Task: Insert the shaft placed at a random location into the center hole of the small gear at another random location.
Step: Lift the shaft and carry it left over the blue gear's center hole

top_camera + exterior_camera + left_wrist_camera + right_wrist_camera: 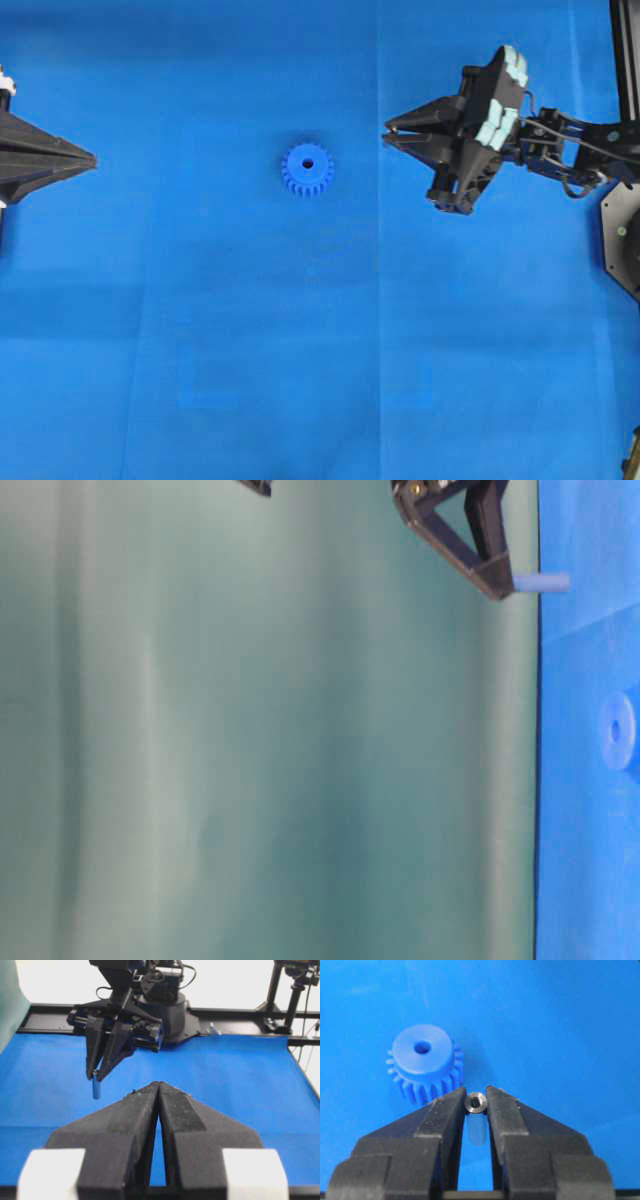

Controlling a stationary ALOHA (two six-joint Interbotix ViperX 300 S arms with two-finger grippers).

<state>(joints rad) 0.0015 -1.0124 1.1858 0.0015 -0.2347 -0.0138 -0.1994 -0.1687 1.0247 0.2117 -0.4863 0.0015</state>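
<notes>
Right gripper (476, 1105) clamped on the shaft (475, 1102), held upright above the blue cloth (200, 350), well apart from the small gear (307, 170). Left gripper (158, 1091) closed, empty. Risks: pin tilting or slipping in the pinch; missing the center hole (422, 1048), catching the hub rim, shoving the unrestrained gear aside.

Bright even light; table-level view blurred; wrist foregrounds soft.

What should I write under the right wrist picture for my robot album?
The right gripper pinches a little metal pin, with the blue gear waiting just beyond on the blue cloth.
</notes>
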